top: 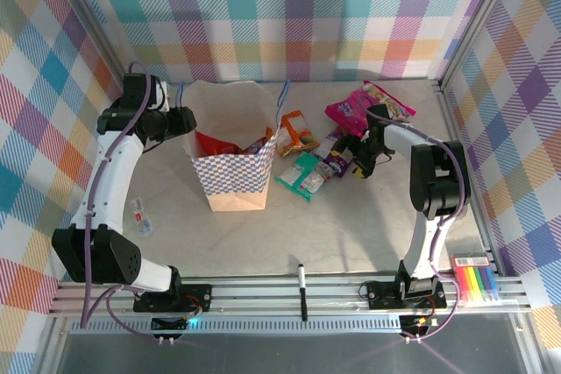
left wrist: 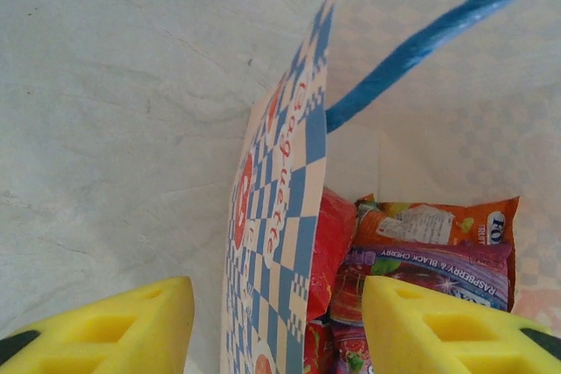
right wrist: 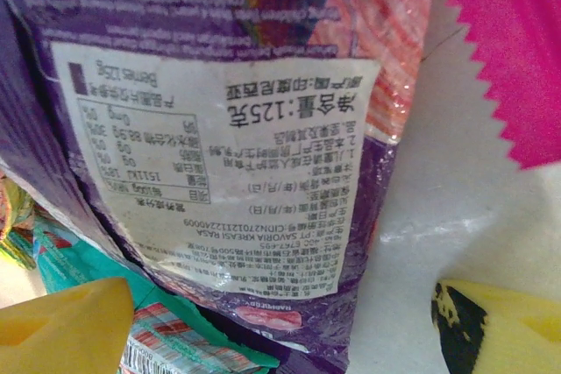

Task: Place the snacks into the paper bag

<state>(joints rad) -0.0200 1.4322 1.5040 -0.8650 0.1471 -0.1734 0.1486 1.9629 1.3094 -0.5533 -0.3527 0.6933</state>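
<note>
The paper bag [top: 230,172] stands open on the left-centre of the table [top: 263,243], part of its load already aboard. A red packet [left wrist: 331,243], an orange packet [left wrist: 438,223] and a purple raspberry packet [left wrist: 421,264] lie stacked inside against its checked wall. To the bag's right, a loose cluster waits on the table. An orange-and-white packet [top: 298,133] sits just beside the bag and a teal packet [top: 302,177] lies nearer the arms. A second purple packet [right wrist: 219,129] lies between them and a large pink packet [top: 351,111], with another pink packet [top: 392,102] behind that. By this count the job looks a third to half done, with about five packets to go.

The left gripper [left wrist: 276,321] straddles the bag's left wall near the rim. Its yellow pads are spread wide with a gap on either side of the paper, so it grips nothing. The right gripper [right wrist: 280,330] hangs low over the second purple packet, jaws far apart and not closed on it, apparently lining up the next pick.

A black marker pen [top: 302,291] at the near edge, a small clear wrapper [top: 142,215] at the left and a box of coloured markers [top: 478,285] at the near right lie apart from the load.
</note>
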